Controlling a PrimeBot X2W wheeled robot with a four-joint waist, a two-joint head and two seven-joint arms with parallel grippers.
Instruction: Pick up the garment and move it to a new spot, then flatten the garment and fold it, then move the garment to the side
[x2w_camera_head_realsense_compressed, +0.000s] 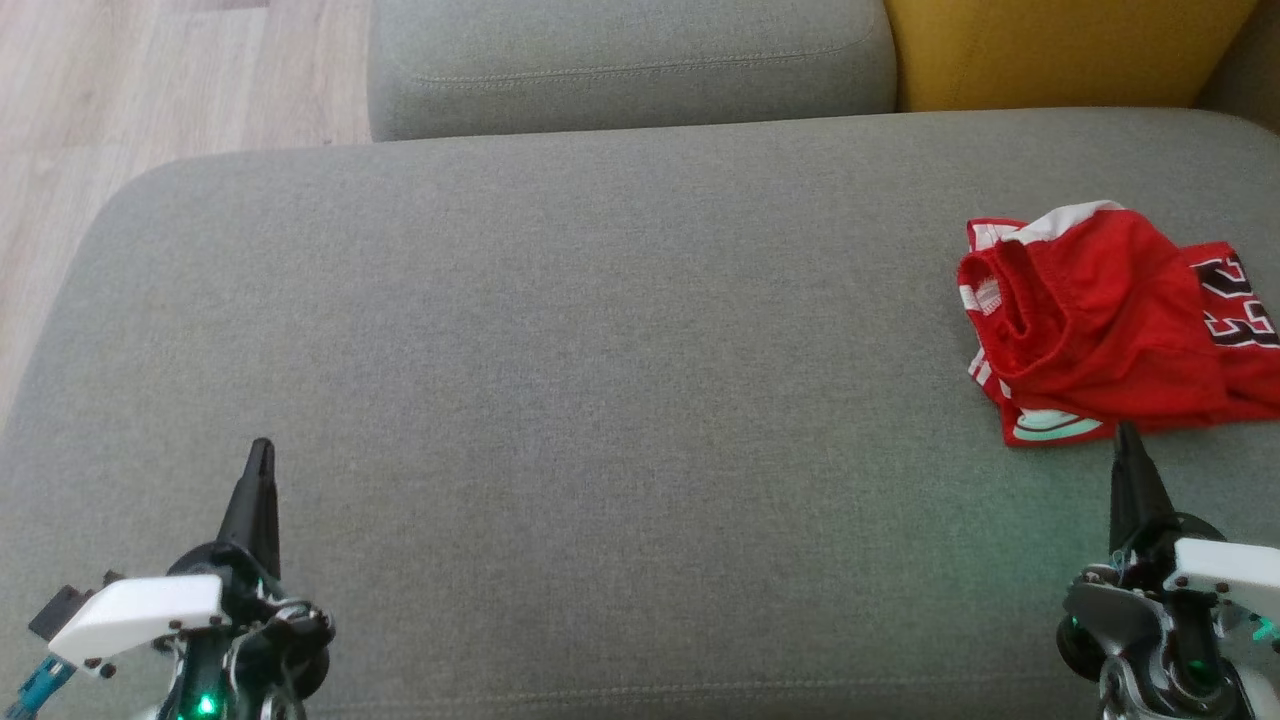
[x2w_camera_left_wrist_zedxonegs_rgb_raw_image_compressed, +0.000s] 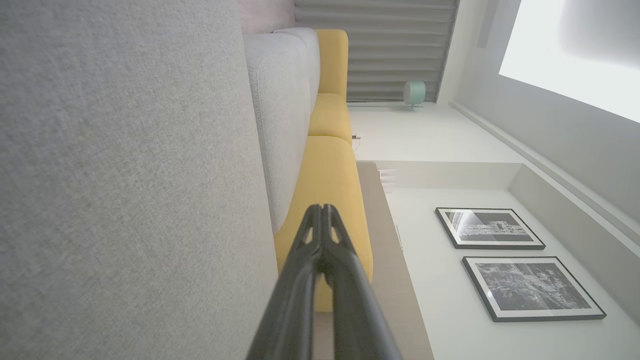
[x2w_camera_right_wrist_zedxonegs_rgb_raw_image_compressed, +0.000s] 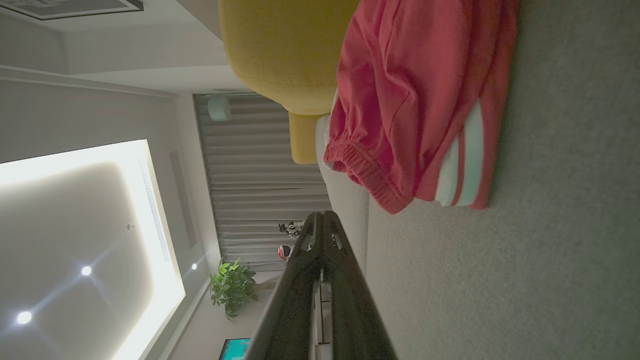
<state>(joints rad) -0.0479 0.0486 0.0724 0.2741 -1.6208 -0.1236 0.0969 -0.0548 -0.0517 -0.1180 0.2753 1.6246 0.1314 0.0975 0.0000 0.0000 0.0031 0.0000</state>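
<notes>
Red garment (x2w_camera_head_realsense_compressed: 1100, 330) lay crumpled at the right edge of the grey cushion (x2w_camera_head_realsense_compressed: 600, 400) (just beyond the right gripper (x2w_camera_head_realsense_compressed: 1126, 432)); left gripper (x2w_camera_head_realsense_compressed: 261, 448) hovered well apart. Both jaws were closed, empty.

You've got wide open seat (x2w_camera_head_realsense_compressed: 600, 400) from your left pincer (x2w_camera_head_realsense_compressed: 262, 448) across to the right pincer (x2w_camera_head_realsense_compressed: 1127, 432) and up to the backrest (x2w_camera_head_realsense_compressed: 630, 60). Only obstacle is the garment (x2w_camera_head_realsense_compressed: 1100, 320), bunched at the seat's right edge just ahead of the right one.
</notes>
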